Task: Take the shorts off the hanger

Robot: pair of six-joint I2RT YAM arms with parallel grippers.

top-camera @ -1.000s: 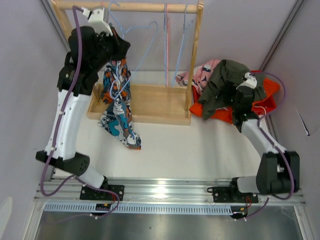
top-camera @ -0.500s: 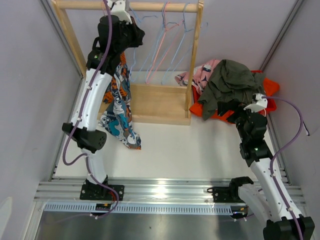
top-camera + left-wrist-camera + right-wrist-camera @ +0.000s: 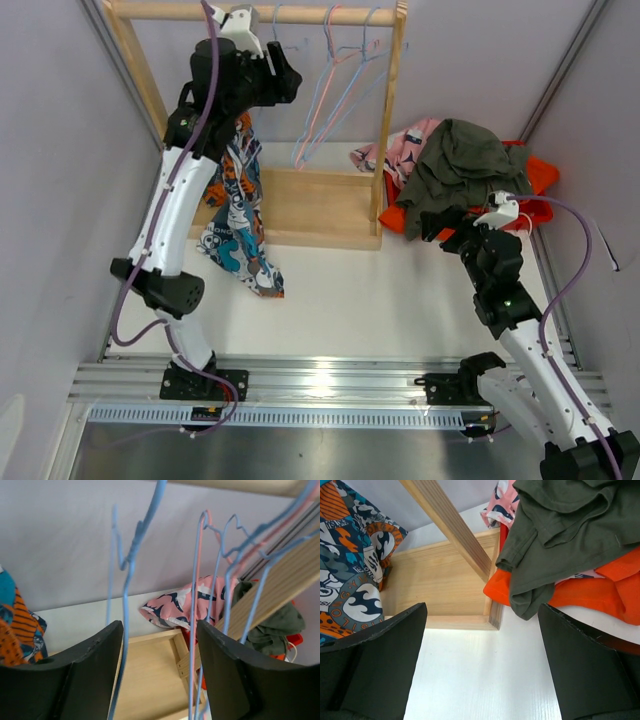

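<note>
The cartoon-print shorts (image 3: 238,205) hang at the left end of the wooden rack (image 3: 300,14), their hem on the table; their top is hidden behind my left arm. My left gripper (image 3: 288,78) is up at the rail, open. In the left wrist view, the left gripper (image 3: 159,630) has thin blue hanger wires (image 3: 127,565) running between its fingers, not pinched. Olive shorts (image 3: 455,165), pink shorts (image 3: 400,148) and orange shorts (image 3: 535,180) lie piled at the right. My right gripper (image 3: 440,228) is open just in front of that pile and holds nothing.
Several bare blue and pink wire hangers (image 3: 330,75) hang from the rail. The rack's wooden base tray (image 3: 310,205) sits under them, its corner (image 3: 492,620) ahead of the right gripper (image 3: 481,625). Grey walls close in on both sides.
My left gripper was shut and now stands open, still at the rail beside the hangers. My right arm has drawn back from the pile toward the near edge.
</note>
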